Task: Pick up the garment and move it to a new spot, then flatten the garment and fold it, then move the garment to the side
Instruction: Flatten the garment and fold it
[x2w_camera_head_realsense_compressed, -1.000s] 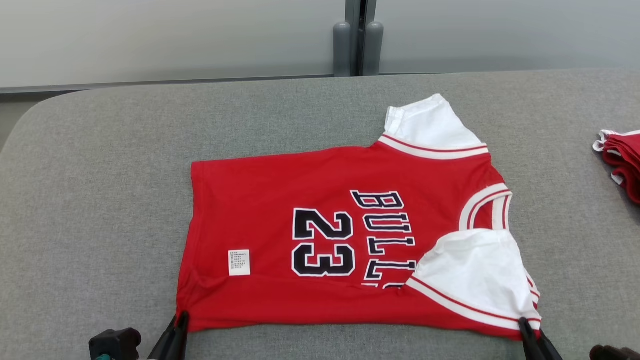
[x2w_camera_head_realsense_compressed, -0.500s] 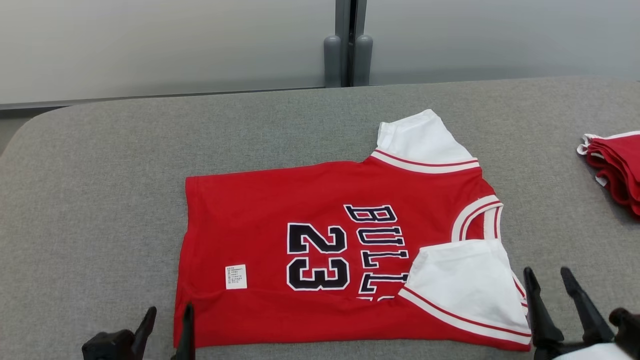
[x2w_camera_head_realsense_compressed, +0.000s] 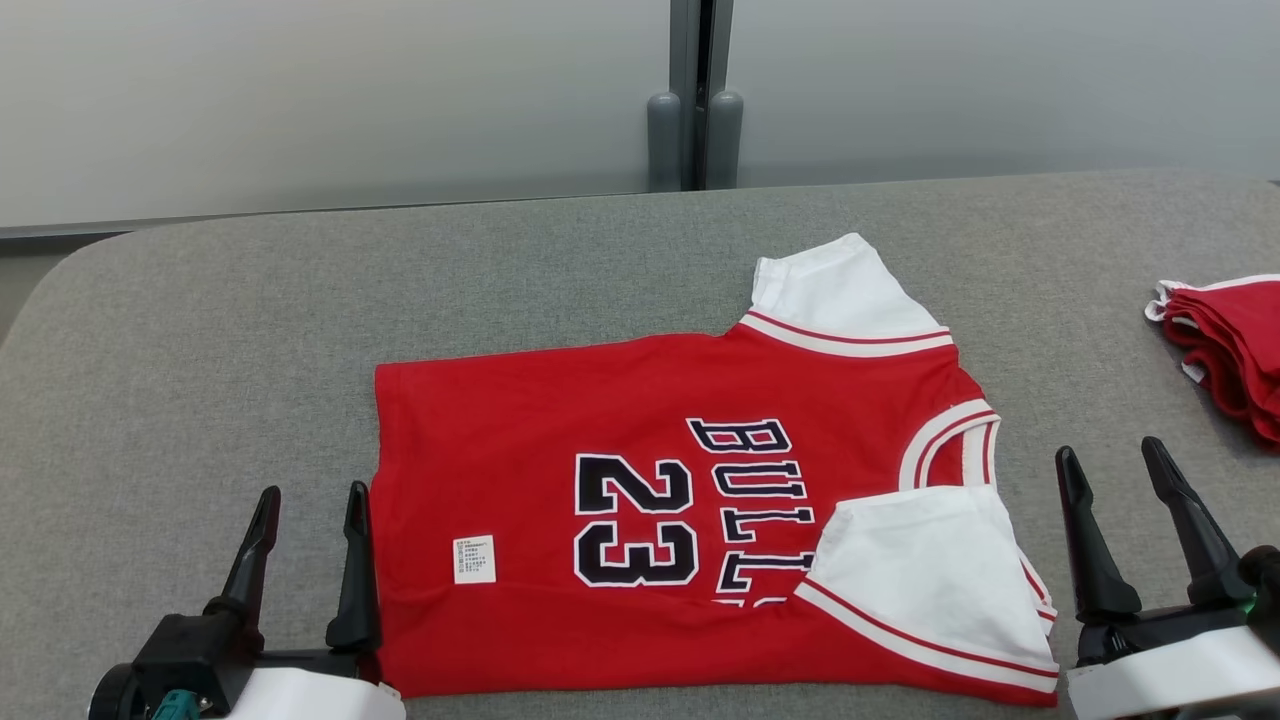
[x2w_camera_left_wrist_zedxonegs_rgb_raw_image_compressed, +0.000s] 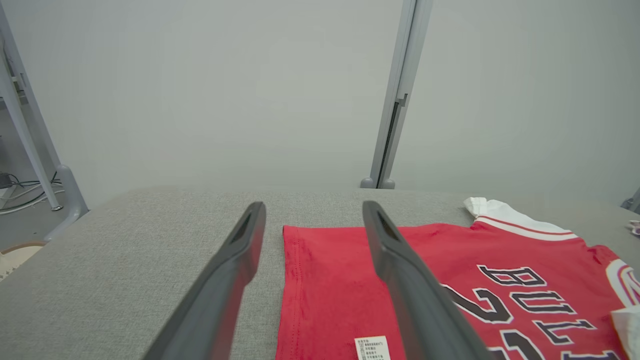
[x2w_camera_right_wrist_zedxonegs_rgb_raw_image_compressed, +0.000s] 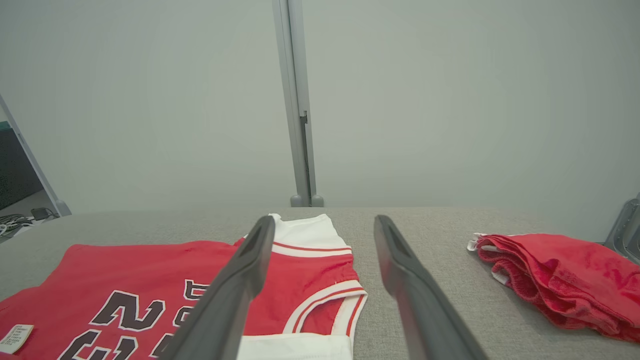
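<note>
The garment (x2w_camera_head_realsense_compressed: 640, 400), a red jersey with white sleeves and "BULLS 23" in black, lies flat on the grey table (x2w_camera_head_realsense_compressed: 200, 350), collar to the right, near sleeve folded over the chest. It also shows as the garment (x2w_camera_left_wrist_zedxonegs_rgb_raw_image_compressed: 330, 280) and the garment (x2w_camera_right_wrist_zedxonegs_rgb_raw_image_compressed: 125, 270) in the wrist views. My left gripper (x2w_camera_head_realsense_compressed: 312, 495) stands open at the jersey's lower left hem corner, lifted off the cloth, holding nothing. My right gripper (x2w_camera_head_realsense_compressed: 1110, 455) stands open just right of the folded sleeve, empty.
A pile of folded red garments (x2w_camera_head_realsense_compressed: 1225, 340) lies at the table's right edge, seen too as the pile (x2w_camera_right_wrist_zedxonegs_rgb_raw_image_compressed: 555, 275). A grey wall with a vertical post (x2w_camera_head_realsense_compressed: 695, 100) runs behind the table. Bare grey surface spreads left of and behind the jersey.
Both grippers have let go of the jersey's near corners, opened and risen off the table. The jersey's near edge stays flat. The camera has tilted, shifting the whole picture.
</note>
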